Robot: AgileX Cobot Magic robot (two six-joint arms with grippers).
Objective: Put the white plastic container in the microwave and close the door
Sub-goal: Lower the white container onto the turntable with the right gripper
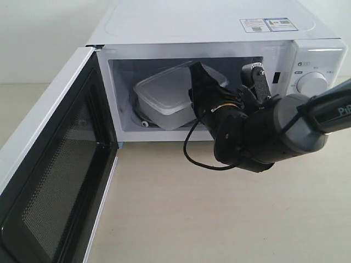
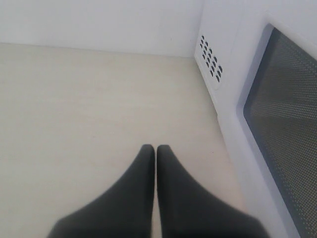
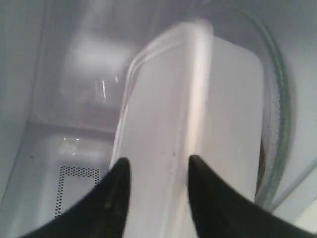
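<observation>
The door (image 1: 55,159) hangs wide; inside the microwave (image 1: 192,22) the right gripper (image 3: 158,159) straddles the white plastic container (image 3: 223,99), jaws parted, seemingly loose; left gripper (image 2: 156,151) closed.

Behind the right hand (image 1: 226,70) you lose the right end of the container (image 1: 162,98), the door (image 1: 49,164) runs off the exterior view's left and bottom edges, print on the stickers (image 1: 269,24) is too small to read, and the right wrist view is blurred.

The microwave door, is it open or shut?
Open. The door hangs wide, showing the white plastic container inside the microwave.
</observation>
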